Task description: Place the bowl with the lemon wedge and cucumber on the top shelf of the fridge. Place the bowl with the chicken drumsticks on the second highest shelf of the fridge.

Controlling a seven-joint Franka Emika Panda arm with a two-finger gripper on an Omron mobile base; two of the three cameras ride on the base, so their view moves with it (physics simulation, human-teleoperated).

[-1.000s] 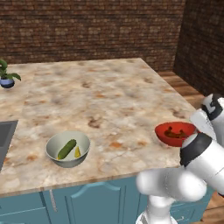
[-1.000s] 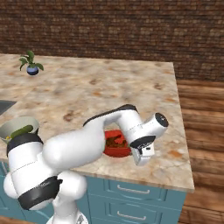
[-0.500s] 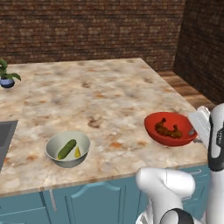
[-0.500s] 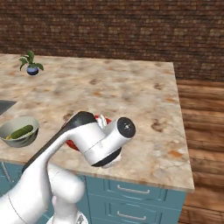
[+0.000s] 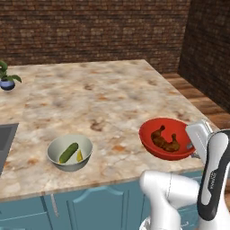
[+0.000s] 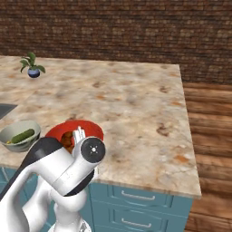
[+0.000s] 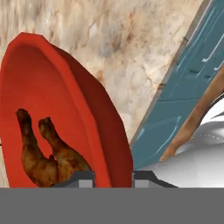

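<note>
Lifted since a second ago, the red bowl (image 5: 166, 138) of chicken drumsticks (image 5: 164, 140) hangs tilted over the counter (image 5: 103, 103) front edge, rim clamped in the gripper (image 7: 113, 177); more tilt could spill them. Lemon-cucumber bowl (image 5: 70, 152) waits near the front edge

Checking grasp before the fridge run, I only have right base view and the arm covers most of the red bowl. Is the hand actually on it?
Observer: Yes. In the hand view the hand pinches the red bowl by its rim, one fingertip inside, one outside.
Operator: Contents still in?
Observer: Two chicken drumsticks lie in the bowl's bottom.
Operator: Bowl off the counter?
Observer: Left base view shows it tilted, raised above the counter near the front right edge.
Operator: Other bowl?
Observer: The pale bowl sits on the counter to the left, cucumber and lemon wedge inside.
</note>
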